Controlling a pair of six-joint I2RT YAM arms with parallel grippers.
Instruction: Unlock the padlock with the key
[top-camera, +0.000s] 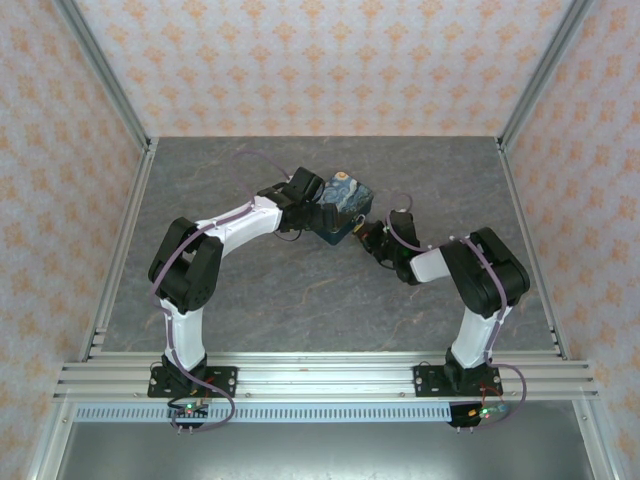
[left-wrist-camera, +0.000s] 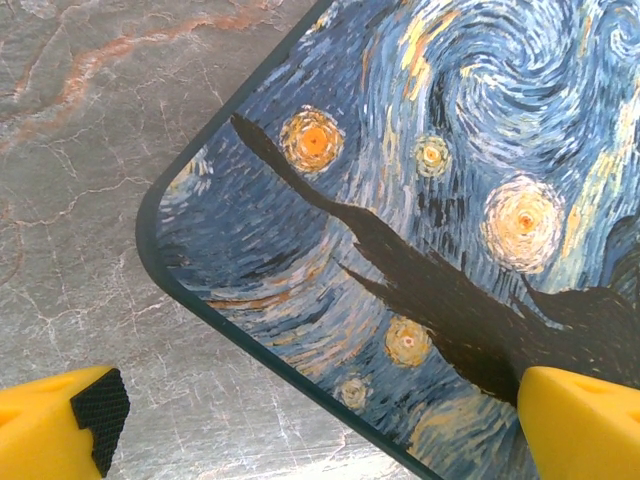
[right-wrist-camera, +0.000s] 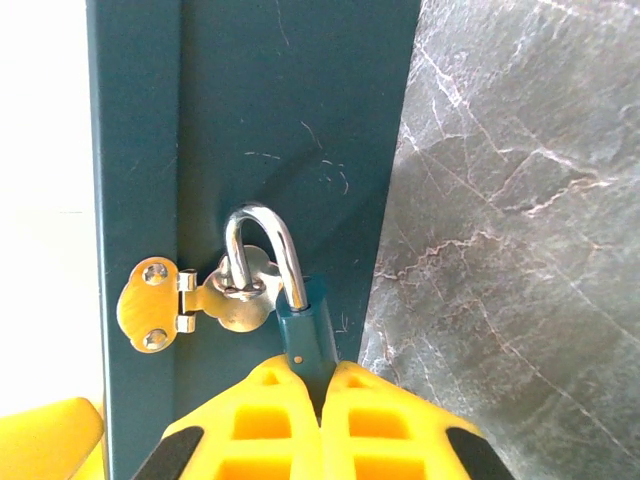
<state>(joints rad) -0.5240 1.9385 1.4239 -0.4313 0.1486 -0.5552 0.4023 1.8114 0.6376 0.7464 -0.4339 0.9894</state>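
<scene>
The small teal padlock (right-wrist-camera: 304, 328) hangs by its silver shackle (right-wrist-camera: 268, 240) from a brass hasp (right-wrist-camera: 160, 305) on the side of the dark-blue tin (right-wrist-camera: 250, 120). My right gripper (right-wrist-camera: 322, 385) is shut, and the padlock's lower end is at its yellow fingertips. The key is hidden. In the top view the right gripper (top-camera: 362, 237) is at the tin's near right side. My left gripper (left-wrist-camera: 320, 420) is open over a corner of the Starry Night lid (left-wrist-camera: 430, 200), with one finger off the tin and one over it.
The tin (top-camera: 345, 205) lies mid-table on the grey marbled surface (top-camera: 300, 300). Metal frame rails (top-camera: 120, 250) and patterned walls enclose the table. A yellow finger (right-wrist-camera: 45, 435) of the left gripper shows beyond the tin's edge.
</scene>
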